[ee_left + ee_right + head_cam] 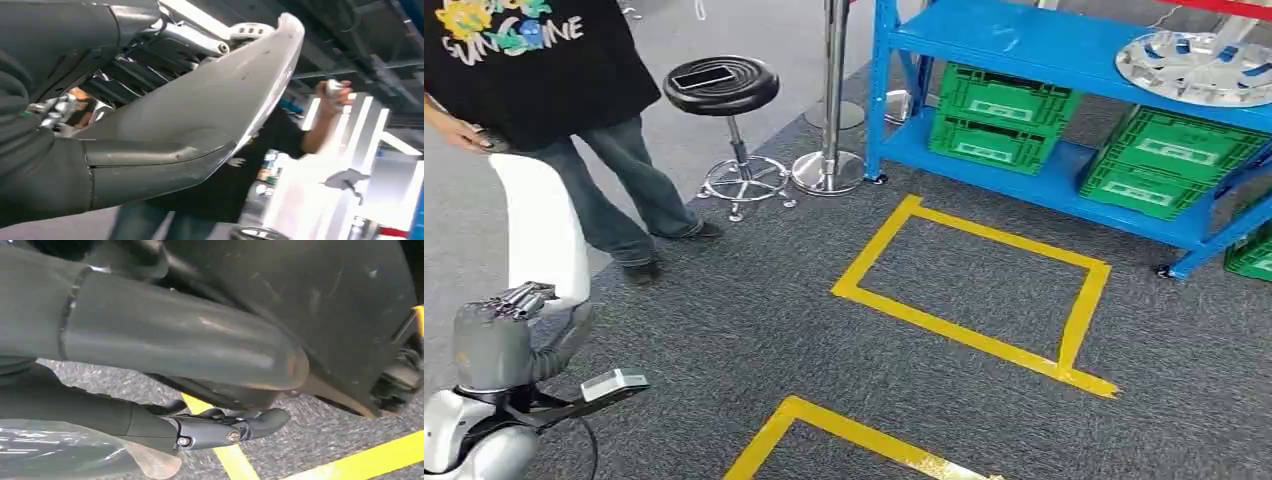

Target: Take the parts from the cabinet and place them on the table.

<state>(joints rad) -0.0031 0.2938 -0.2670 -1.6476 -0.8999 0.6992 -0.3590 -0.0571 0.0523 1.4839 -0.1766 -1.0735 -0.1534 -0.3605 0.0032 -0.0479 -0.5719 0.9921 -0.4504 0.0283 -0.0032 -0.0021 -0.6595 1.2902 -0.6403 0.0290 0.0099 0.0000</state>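
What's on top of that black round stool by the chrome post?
On the black round stool's seat lies a flat dark rectangular device, probably a phone, its glossy face up. The seat covers the upper stem; below it show the chrome footring and base.

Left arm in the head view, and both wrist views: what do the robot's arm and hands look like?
The left arm has a glossy silver-white shell, a grey cylindrical wrist, black cables looping beside it and a small grey camera module. The left hand shows a smooth grey thumb cover with a seam. The right hand has a thick grey thumb and darker, screw-jointed fingers.
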